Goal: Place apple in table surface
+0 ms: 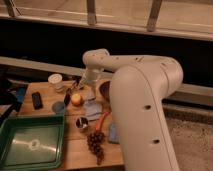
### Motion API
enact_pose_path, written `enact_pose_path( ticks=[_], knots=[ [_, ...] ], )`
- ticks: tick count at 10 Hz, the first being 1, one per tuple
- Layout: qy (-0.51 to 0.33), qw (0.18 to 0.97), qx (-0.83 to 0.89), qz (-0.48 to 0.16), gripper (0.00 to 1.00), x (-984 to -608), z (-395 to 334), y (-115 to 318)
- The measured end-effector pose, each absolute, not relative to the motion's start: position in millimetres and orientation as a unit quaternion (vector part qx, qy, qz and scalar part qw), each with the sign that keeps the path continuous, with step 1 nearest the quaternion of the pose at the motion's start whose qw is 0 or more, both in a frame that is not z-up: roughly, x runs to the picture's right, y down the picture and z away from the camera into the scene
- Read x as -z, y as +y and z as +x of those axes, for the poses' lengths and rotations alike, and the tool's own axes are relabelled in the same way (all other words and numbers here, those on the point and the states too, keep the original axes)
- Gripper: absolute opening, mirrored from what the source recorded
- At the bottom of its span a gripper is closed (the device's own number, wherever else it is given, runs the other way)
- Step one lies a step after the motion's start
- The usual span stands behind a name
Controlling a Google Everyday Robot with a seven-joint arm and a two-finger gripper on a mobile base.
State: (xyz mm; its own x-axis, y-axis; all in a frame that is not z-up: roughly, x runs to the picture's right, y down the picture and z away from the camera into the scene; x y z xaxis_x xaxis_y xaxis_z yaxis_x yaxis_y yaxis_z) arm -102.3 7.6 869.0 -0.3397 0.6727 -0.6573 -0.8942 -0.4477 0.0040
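The apple [76, 99], small, yellow-orange with a reddish blush, sits low on the light brown wooden table surface [75, 147], left of centre. The white arm reaches in from the right and bends down over the table. My gripper [77, 88] hangs just above and behind the apple, very close to it. I cannot tell whether it touches the apple.
A green tray [30, 142] fills the front left. A dark grape bunch [96, 142] lies at the front. A dark maroon bowl [104, 90] stands right of the apple. A white cup [55, 80], a black object [37, 100], a grey-blue disc [58, 106] and a small dark cup [81, 122] stand around it.
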Motion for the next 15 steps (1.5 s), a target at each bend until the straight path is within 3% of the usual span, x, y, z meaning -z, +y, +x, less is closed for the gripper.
enact_pose_path(
  ticks=[3, 8, 15],
  knots=[
    [0.144, 0.503, -0.787, -0.327, 0.72, -872.8, -136.2, 3.3],
    [0.141, 0.503, -0.786, -0.329, 0.72, -872.7, -137.9, 3.9],
    [0.163, 0.498, -0.772, -0.359, 0.72, -913.2, -159.4, 34.7]
  ],
)
